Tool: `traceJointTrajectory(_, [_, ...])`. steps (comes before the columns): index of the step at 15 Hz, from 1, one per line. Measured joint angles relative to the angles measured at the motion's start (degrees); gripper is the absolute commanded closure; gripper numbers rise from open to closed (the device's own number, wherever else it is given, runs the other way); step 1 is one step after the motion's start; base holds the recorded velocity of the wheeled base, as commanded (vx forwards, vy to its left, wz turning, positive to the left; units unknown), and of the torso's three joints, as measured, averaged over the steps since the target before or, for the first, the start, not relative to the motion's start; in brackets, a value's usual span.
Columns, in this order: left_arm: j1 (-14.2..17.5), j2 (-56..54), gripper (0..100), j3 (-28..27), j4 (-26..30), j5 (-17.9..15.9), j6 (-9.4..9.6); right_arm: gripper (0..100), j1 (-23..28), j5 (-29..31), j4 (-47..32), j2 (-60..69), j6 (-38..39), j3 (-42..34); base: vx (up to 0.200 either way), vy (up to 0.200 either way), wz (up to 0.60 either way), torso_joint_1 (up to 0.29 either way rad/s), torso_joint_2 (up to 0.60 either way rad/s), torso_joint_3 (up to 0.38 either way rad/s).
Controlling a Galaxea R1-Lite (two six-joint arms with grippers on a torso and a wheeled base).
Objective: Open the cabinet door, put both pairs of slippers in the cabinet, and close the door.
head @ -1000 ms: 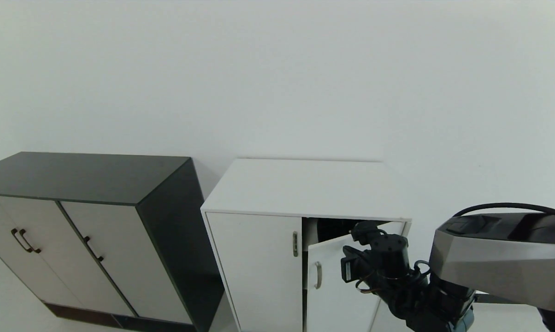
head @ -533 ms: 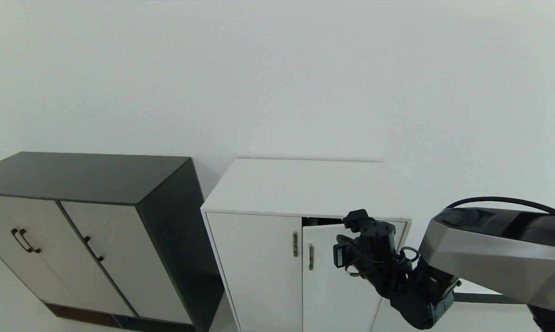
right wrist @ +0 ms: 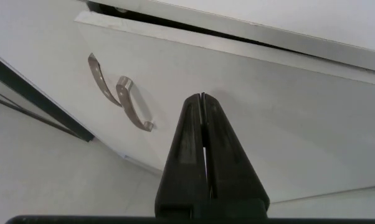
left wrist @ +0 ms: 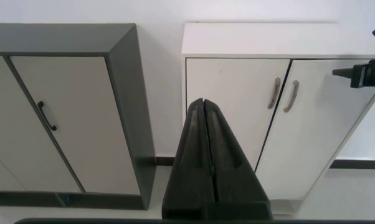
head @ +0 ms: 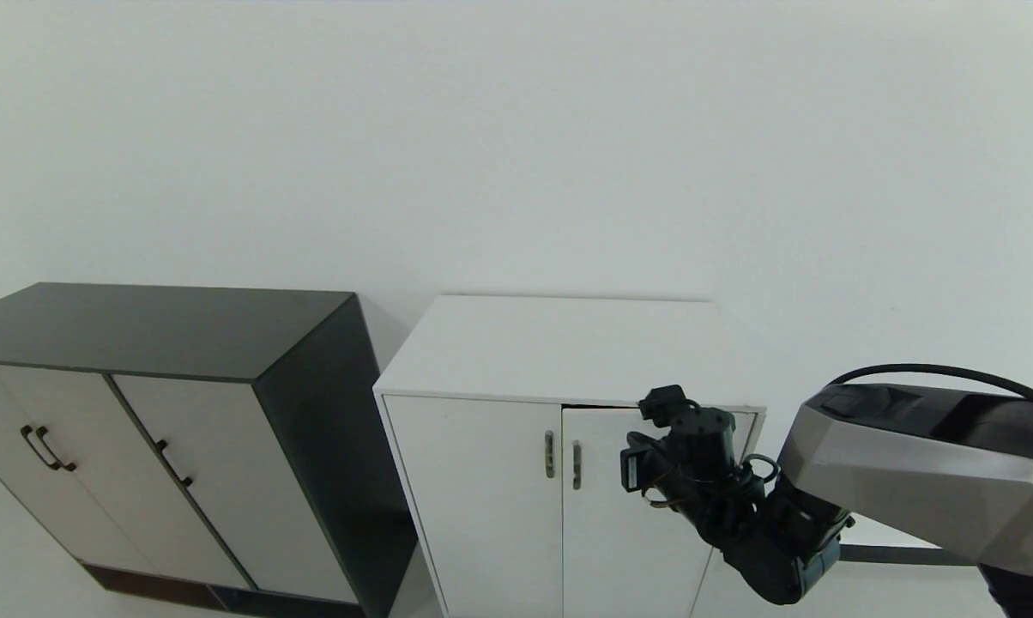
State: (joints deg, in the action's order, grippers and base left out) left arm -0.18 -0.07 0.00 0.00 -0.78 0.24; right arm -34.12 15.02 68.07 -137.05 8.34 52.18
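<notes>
Right wrist view: right hand [right wrist: 203, 97] fingers pressed together, holding nothing, tips at the flat white right cabinet door [right wrist: 281, 118] | door nearly flush, thin dark gap [right wrist: 175, 23] along its top edge | left hand [left wrist: 204, 101] likewise closed and empty, well back from the white two-door cabinet [head: 559, 352] | slippers judged stowed inside, unconfirmed | remaining: seat door fully

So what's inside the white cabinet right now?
Nothing inside the white cabinet shows: the right door is almost shut, leaving only a thin dark slit along its top. Whatever is in there is hidden.
</notes>
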Motion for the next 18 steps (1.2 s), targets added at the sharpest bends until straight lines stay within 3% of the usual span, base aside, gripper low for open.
traceJointTrajectory(18, [0.0,0.0,100,0.0,0.0,0.0,0.02,100,2.1,0.0,-2.1,-3.3,0.0,5.0,0.000,0.000,0.00,0.000,0.00,0.000])
